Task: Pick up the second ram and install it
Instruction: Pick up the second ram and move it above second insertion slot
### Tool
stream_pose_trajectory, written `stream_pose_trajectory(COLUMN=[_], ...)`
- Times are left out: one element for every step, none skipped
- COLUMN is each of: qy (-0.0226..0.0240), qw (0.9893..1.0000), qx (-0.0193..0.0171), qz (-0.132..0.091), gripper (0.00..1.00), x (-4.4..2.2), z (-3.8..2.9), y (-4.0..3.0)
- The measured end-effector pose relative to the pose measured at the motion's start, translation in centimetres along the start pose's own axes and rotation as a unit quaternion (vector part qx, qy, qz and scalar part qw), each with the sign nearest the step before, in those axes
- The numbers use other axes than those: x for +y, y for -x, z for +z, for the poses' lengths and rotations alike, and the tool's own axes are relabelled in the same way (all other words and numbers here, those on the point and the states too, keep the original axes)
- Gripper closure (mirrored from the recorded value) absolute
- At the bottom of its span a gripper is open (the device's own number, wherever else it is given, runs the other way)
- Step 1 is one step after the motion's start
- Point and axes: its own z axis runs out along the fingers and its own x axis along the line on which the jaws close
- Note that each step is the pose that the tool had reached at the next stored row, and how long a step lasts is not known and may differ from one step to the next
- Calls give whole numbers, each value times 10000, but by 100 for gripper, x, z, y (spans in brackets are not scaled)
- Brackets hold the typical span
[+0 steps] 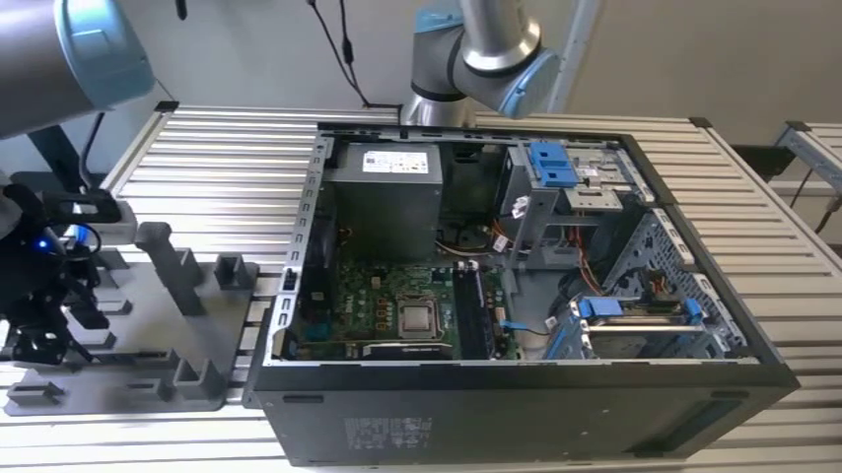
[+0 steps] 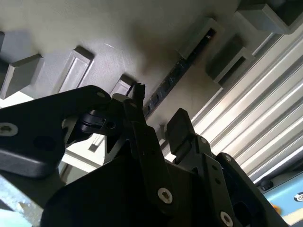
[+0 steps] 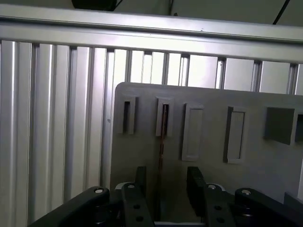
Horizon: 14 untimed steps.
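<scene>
Two parts make up this job, and neither is done as things lie. The second ram (image 3: 161,151) stands on edge in a slot of the grey holder (image 3: 210,123). The holder lies on the slatted bench (image 3: 52,118) at the exterior view's left, right beside the open computer case (image 1: 526,414). The claw (image 3: 165,187) is low over the holder with its fingers (image 3: 194,182) apart, one on each side of the stick. In the first wrist view a gap shows between each finger and the board, so the stick looks not yet gripped. It is not lifted, and it is nowhere near the motherboard (image 1: 382,305), so pick-up and installation are both undone.
</scene>
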Motion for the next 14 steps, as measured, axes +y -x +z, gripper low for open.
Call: stream_pose_trajectory(qy=[0, 0, 1, 1, 1, 1, 1, 0, 0, 0, 1, 2, 1, 1], qw=[10000, 10000, 10000, 10000, 10000, 10000, 10000, 10000, 10000, 10000, 10000, 10000, 10000, 10000], qx=[0, 0, 0, 0, 0, 0, 0, 0, -1, -1, 0, 0, 0, -1], qz=[-3, -5, -8, -12, -17, -22, -28, -32, -37, -40, -42, -44, -47, -48], gripper=[52, 52, 52, 52, 52, 52, 52, 52, 52, 52, 52, 52, 52, 52], x=[1, 1, 1, 1, 2, 3, 3, 2, 3, 4, 7, 9, 11, 17], z=[14, 26, 36, 45, 54, 61, 69, 76, 84, 94, 103, 113, 123, 135], y=[-1, -1, -2, -5, -7, -9, -12, -15, -19, -21, -23, -24, -26, -25])
